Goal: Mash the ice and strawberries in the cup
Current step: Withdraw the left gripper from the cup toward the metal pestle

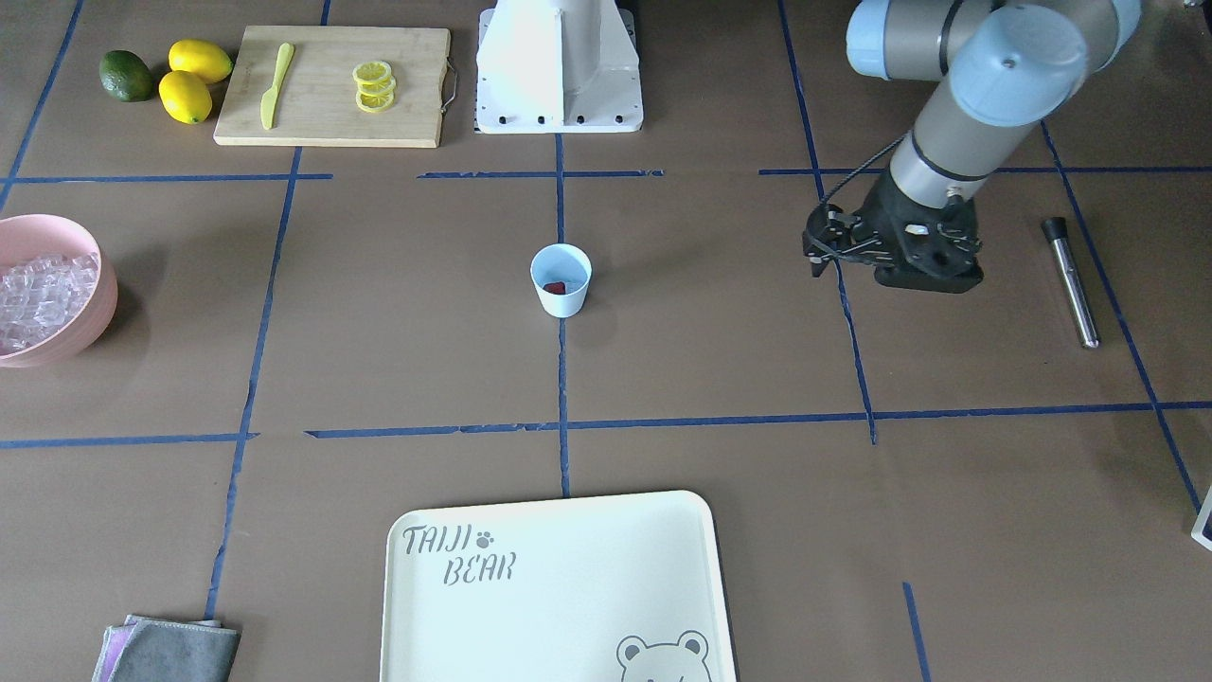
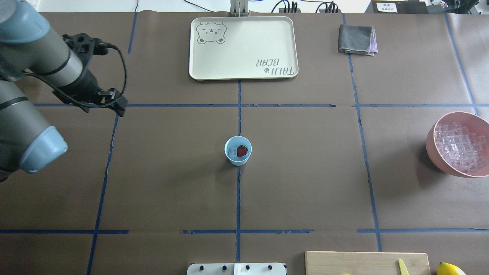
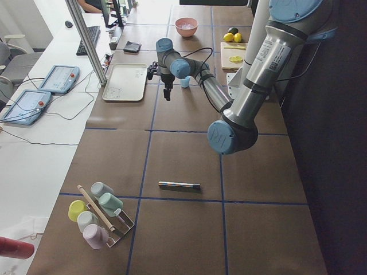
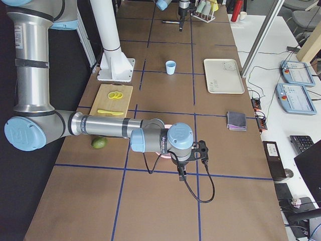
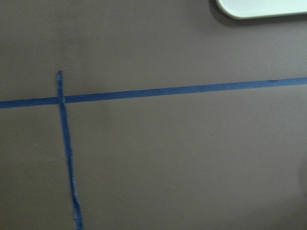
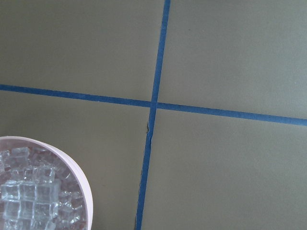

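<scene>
The pale blue cup [image 1: 561,296] [image 2: 237,159] stands at the table's middle on a tape line. Inside it lie a red strawberry [image 2: 242,151] [image 1: 556,287] and a clear ice cube [image 2: 232,153]. More ice [image 2: 458,147] [image 6: 26,194] fills the pink bowl [image 2: 432,147] [image 1: 99,313] at the robot's right end. My left gripper [image 1: 820,254] hangs over bare table well to the robot's left of the cup; I cannot tell whether it is open or shut. My right gripper [image 4: 181,174] hovers beside the bowl and shows only in the exterior right view, so its state is unclear.
A metal rod with a black tip [image 1: 1072,284] [image 3: 179,185] lies beyond the left gripper. A cream tray [image 2: 244,46] and a folded grey cloth [image 2: 357,39] are on the far side. A cutting board [image 1: 331,85] with knife and lemon slices, lemons and an avocado sit near the base.
</scene>
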